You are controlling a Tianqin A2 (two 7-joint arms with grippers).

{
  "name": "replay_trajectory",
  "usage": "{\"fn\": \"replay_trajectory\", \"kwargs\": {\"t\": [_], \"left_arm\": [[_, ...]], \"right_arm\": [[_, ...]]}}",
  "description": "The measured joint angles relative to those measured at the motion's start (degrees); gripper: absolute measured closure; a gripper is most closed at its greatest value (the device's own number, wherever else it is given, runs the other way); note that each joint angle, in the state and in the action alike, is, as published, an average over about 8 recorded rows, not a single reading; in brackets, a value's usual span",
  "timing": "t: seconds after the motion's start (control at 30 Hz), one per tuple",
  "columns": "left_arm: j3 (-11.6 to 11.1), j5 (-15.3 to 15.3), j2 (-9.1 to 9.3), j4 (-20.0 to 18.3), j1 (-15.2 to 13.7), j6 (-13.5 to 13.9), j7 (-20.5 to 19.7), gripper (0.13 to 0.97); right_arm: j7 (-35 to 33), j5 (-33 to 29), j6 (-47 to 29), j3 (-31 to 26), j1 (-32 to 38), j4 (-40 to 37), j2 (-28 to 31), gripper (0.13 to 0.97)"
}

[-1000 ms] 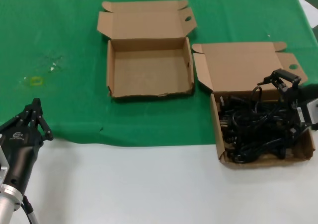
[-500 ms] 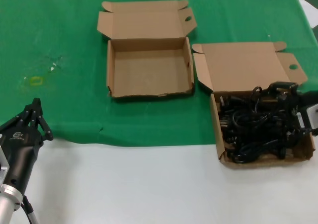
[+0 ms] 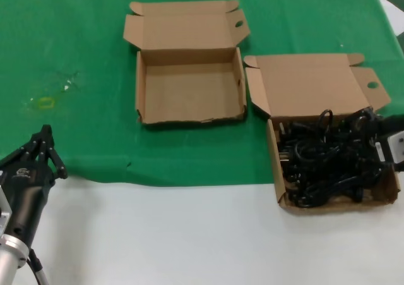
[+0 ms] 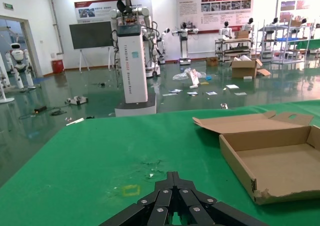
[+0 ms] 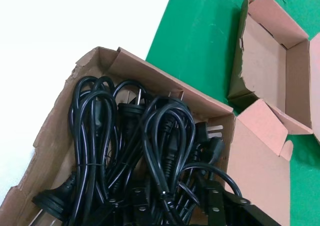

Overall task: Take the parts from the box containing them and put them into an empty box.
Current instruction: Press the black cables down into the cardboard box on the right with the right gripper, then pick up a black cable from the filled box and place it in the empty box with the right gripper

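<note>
- The table (image 3: 189, 234) is white along its near side, with a green cloth (image 3: 76, 45) covering the far part.
- The empty box (image 3: 189, 89) lies open on the green cloth, left of centre, its hinged lid (image 3: 184, 27) folded back flat and a round hole showing in one lid tab.
- The full box (image 3: 334, 165) sits to the right of the empty one and nearer the robot, straddling the edge of the cloth, its lid also laid back.
- The power cords (image 3: 322, 165), black coils with moulded plugs, fill the full box in a tangled heap; the right wrist view shows several looped bundles (image 5: 135, 151) lying side by side.
- The left gripper (image 3: 43, 149) rests idle at the near left, over the cloth's edge, its fingers drawn together to a point.
- The right gripper (image 3: 372, 124) is down among the cords at the far right corner of the full box; I cannot tell how its fingers stand.
</note>
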Motion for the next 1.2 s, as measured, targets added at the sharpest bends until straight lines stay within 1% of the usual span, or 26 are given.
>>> {"fn": "replay_trajectory", "kwargs": {"t": [0.17,0.2,0.47,0.67,0.83,1.03,1.2], "left_arm": [[0.0,0.0,0.0,0.0,0.0,0.0,0.0,0.953],[0.0,0.0,0.0,0.0,0.0,0.0,0.0,0.953],[0.0,0.0,0.0,0.0,0.0,0.0,0.0,0.953],[0.0,0.0,0.0,0.0,0.0,0.0,0.0,0.953],[0.0,0.0,0.0,0.0,0.0,0.0,0.0,0.953],[0.0,0.0,0.0,0.0,0.0,0.0,0.0,0.953],[0.0,0.0,0.0,0.0,0.0,0.0,0.0,0.953]], "right_arm": [[0.4,-0.2,0.1,0.0,0.0,0.2,0.0,0.727],[0.5,-0.2,0.1,0.1,0.0,0.3,0.0,0.727],[0.9,-0.2,0.3,0.2,-0.7,1.0,0.2,0.855],[2.2,-0.2,0.0,0.4,-1.1,2.6,1.0,0.87],[5.4,0.0,-1.1,0.9,-0.8,5.7,2.0,0.878],[10.4,0.1,-3.3,1.4,1.4,9.6,2.8,0.879],[13.0,-0.2,-4.6,1.2,3.9,11.1,2.1,0.879]]}}
